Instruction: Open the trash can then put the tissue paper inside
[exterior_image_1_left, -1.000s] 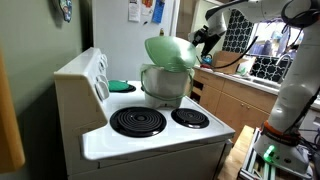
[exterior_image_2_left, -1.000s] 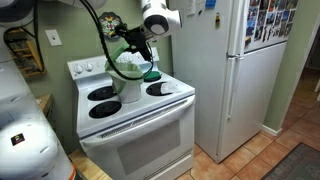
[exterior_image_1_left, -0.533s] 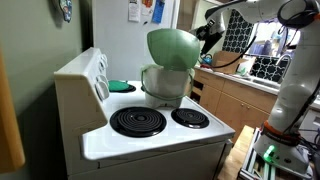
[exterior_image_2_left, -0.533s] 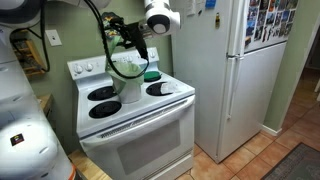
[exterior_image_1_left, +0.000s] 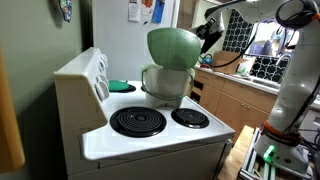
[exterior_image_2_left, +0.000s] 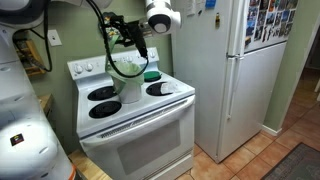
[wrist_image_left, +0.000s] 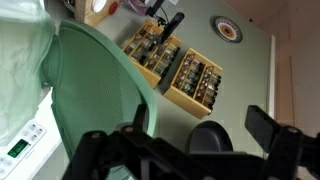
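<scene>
The trash can (exterior_image_1_left: 163, 88) stands in the middle of the white stove in both exterior views (exterior_image_2_left: 128, 86). It has a silvery-grey body and a green rim. Its pale green domed lid (exterior_image_1_left: 172, 47) is tipped up nearly upright on its hinge. My gripper (exterior_image_1_left: 206, 38) is up beside the raised lid (exterior_image_2_left: 124, 62), jaws apart. In the wrist view the lid (wrist_image_left: 100, 95) fills the left side, next to the left finger of my gripper (wrist_image_left: 185, 140); nothing lies between the fingers. A pale liner (wrist_image_left: 20, 70) shows in the can. I see white tissue paper on the right-hand burner.
A flat green disc (exterior_image_1_left: 120, 86) (exterior_image_2_left: 152, 75) lies on the stove behind the can. Black coil burners (exterior_image_1_left: 138, 121) take up the stove's front. A white fridge (exterior_image_2_left: 240, 70) stands beside the stove. A wooden spice rack (wrist_image_left: 180, 65) hangs on the wall.
The lid has swung up from tilted to nearly upright, and my gripper rose with it. Almost nothing has moved in the last half second.
</scene>
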